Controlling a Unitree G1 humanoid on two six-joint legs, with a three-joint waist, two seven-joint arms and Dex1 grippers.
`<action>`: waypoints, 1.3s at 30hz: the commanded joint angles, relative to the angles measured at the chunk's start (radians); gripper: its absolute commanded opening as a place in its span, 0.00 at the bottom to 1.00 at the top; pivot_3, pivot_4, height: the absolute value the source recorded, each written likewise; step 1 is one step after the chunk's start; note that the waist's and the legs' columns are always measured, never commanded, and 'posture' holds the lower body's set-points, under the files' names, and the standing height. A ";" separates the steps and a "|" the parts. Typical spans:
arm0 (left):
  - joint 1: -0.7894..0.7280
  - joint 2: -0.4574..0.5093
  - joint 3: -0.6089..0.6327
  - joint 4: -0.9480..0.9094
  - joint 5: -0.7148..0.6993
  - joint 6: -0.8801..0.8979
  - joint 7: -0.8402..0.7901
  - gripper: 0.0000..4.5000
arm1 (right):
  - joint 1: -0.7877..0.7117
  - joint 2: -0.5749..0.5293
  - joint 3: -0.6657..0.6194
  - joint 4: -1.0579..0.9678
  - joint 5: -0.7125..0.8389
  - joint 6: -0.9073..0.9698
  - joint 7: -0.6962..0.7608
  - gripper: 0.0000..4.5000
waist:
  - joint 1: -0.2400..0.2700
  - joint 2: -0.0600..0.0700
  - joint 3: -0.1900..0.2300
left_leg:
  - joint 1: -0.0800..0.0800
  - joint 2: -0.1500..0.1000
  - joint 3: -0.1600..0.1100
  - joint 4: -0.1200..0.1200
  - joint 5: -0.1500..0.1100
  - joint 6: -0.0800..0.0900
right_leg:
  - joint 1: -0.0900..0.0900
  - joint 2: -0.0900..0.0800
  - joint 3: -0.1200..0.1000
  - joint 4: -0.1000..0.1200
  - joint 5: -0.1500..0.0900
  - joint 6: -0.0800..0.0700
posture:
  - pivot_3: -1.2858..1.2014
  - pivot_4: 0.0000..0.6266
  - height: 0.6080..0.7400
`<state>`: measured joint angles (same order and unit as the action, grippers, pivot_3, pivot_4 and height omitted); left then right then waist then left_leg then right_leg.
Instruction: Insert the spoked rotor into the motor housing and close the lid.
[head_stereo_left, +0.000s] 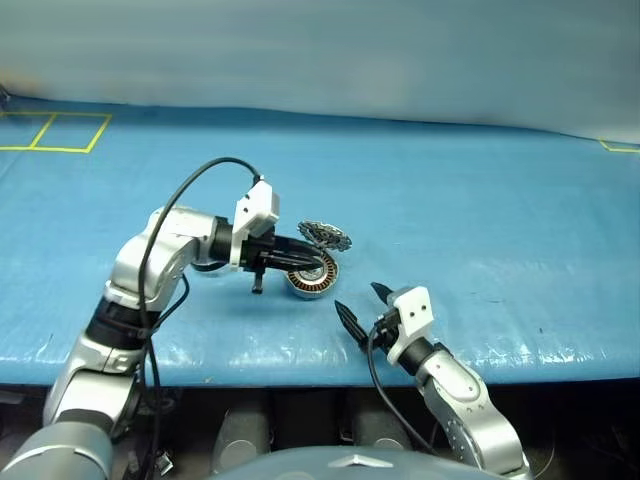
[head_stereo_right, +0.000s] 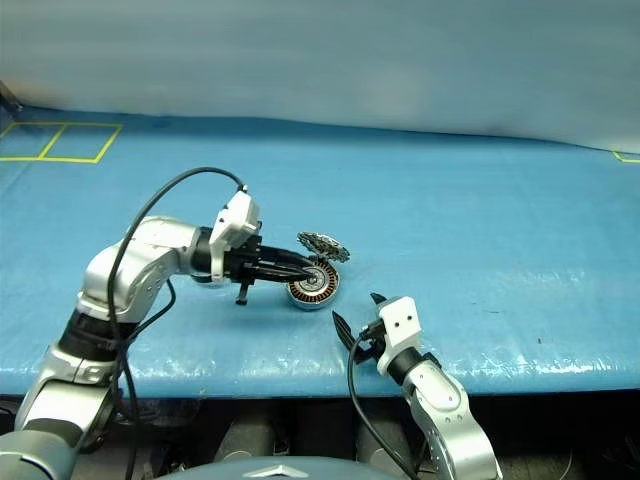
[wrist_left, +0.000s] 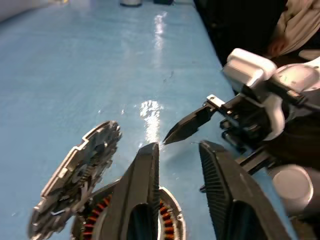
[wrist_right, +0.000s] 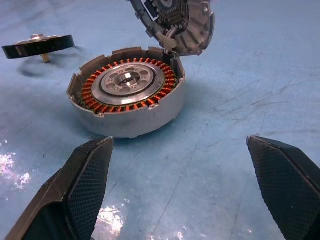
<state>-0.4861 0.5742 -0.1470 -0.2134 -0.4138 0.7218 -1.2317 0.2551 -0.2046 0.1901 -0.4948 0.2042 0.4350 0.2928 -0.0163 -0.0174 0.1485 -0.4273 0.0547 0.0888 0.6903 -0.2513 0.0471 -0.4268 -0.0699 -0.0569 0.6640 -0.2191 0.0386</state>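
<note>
Blue table (head_stereo_left: 480, 220) fills the left eye view. At centre the left pincer (head_stereo_left: 318, 258) hovers just over the motor housing (head_stereo_left: 312, 282), with the lid (head_stereo_left: 326, 237) raised behind it. Lower right of them, the right pincer (head_stereo_left: 362, 305) gapes wide and empty.

Left wrist view: its fingers (wrist_left: 145, 195) are narrowly parted and hold nothing, with the housing beneath.

Right wrist view: the housing sits upper centre beyond the spread fingers, and the spoked rotor (wrist_right: 37, 45) is at upper left, apart from it.
</note>
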 joint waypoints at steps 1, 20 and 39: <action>0.113 0.021 0.069 -0.079 -0.021 0.047 0.109 0.00 | -0.100 -0.014 0.010 -0.179 0.073 0.250 -0.020 1.00 | 0.003 0.000 0.000 | 0.000 0.000 0.000 0.000 0.001 -0.001 | 0.000 0.000 0.000 0.001 0.000 0.000 | 0.52 0.24 1.00; 0.735 -0.353 0.047 -0.073 0.247 -0.800 0.587 0.00 | -0.764 -0.056 0.207 0.027 0.066 0.759 -0.023 0.01 | 0.013 0.003 -0.001 | -0.001 -0.003 -0.003 -0.001 0.003 0.001 | -0.003 -0.006 -0.010 -0.004 0.006 -0.009 | 0.52 0.24 1.00; 0.749 -0.366 0.005 0.155 0.280 -0.986 0.656 0.00 | -0.792 -0.084 0.255 0.111 0.007 0.753 0.024 0.01 | 0.002 0.004 -0.001 | -0.004 -0.002 -0.001 -0.005 0.003 0.002 | -0.004 -0.006 -0.010 -0.005 0.005 -0.008 | 0.52 0.24 1.00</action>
<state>0.2670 0.2141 -0.1398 -0.0454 -0.1137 -0.2651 -0.5766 -0.5280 -0.2857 0.4562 -0.3340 0.2123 1.1886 0.3080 -0.0142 -0.0133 0.1473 -0.4309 0.0527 0.0876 0.6856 -0.2486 0.0492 -0.4304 -0.0761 -0.0674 0.6594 -0.2145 0.0309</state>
